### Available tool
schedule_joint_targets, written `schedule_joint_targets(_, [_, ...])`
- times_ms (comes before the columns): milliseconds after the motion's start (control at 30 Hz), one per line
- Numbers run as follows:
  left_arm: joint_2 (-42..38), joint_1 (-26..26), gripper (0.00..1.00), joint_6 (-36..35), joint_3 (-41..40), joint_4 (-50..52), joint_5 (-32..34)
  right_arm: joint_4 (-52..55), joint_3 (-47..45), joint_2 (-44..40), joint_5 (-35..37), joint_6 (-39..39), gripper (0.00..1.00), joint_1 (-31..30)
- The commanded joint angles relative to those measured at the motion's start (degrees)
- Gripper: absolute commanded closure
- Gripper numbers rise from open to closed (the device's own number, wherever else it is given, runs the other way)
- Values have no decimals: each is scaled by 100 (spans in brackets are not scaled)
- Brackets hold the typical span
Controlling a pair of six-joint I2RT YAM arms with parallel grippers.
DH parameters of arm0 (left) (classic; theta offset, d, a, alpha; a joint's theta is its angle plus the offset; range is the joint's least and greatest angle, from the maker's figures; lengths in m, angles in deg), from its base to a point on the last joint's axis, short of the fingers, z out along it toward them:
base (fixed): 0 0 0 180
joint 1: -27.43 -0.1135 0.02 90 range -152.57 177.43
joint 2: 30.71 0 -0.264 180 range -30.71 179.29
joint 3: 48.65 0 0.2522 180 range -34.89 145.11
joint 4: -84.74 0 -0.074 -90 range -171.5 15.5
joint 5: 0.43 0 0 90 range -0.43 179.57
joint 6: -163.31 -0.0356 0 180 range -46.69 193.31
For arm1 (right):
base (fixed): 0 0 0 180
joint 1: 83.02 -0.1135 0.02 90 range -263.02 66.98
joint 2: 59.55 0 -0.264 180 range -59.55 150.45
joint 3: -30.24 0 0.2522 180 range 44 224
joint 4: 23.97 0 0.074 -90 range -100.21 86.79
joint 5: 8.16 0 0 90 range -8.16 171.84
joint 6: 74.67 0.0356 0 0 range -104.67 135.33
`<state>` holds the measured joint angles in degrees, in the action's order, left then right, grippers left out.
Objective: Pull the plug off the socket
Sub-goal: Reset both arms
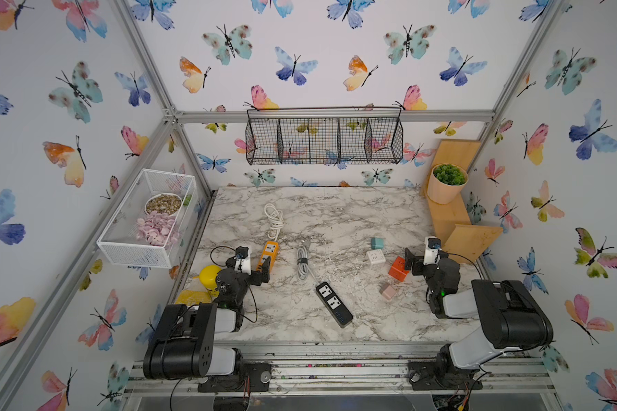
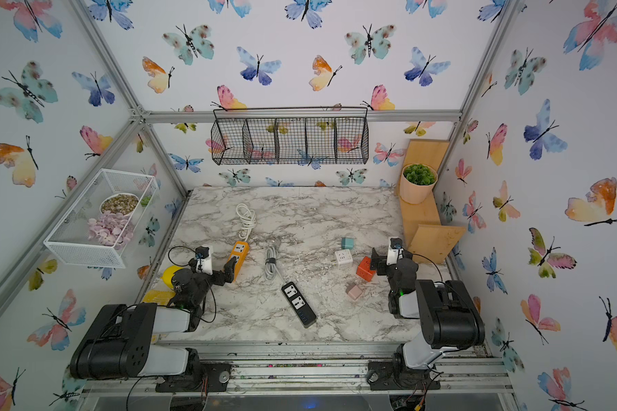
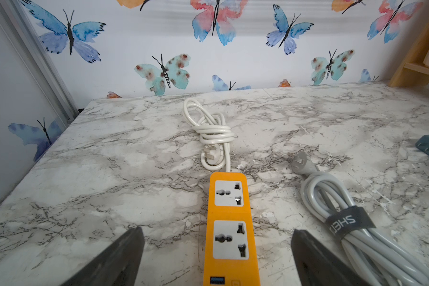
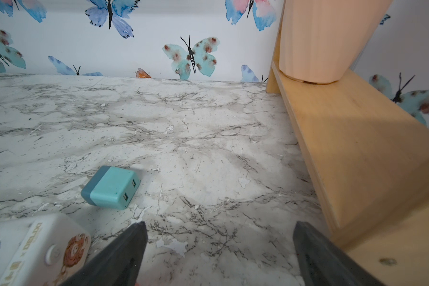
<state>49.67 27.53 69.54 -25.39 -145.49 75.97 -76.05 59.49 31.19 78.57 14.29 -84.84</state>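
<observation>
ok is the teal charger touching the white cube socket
Apart. The right wrist view shows bare marble between the teal charger and the white cube socket.

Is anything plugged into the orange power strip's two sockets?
No, both sockets on the orange power strip show open holes, with no plug in them.

Teal plug (image 1: 377, 243) loose on side, near white cube socket (image 1: 375, 257).

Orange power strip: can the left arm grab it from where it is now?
Probably yes. The left arm holds its jaws open on either side of the orange power strip, at its near end, with nothing between. The gray cord bundle lies close beside, but apart.
</observation>
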Motion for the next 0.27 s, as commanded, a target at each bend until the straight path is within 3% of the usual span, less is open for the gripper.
schedule_joint_targets(0, [-56,-19,1,35,71,9,121,10,42,-37,-100,29,1,7])
schedule_joint_targets(233, [-65,-35,2,35,63,2,113,10,44,-39,-103,34,1,4])
